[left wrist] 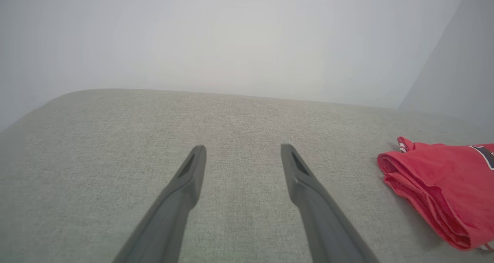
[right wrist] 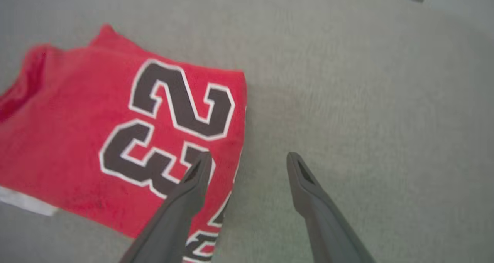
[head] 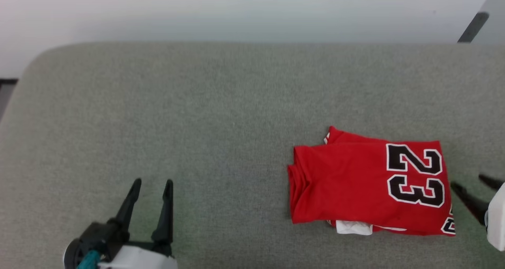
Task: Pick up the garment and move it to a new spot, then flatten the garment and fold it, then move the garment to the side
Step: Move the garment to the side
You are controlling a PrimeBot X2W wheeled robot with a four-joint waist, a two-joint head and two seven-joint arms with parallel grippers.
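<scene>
Both jaws stood apart, gripping nothing. The left jaws hung over the grey surface (head: 197, 103); the right jaws sat by the right edge of the shirt (head: 367, 182), perhaps just clear of it. The shirt lay folded, right of centre.

garment (head: 355, 182) on table (head: 197, 103), right side | left pincer (head: 153, 181) well left | right pincer (head: 467, 180) just right

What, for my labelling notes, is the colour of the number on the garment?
Black, outlined white, on the red garment; clearest in right wrist view.
</scene>
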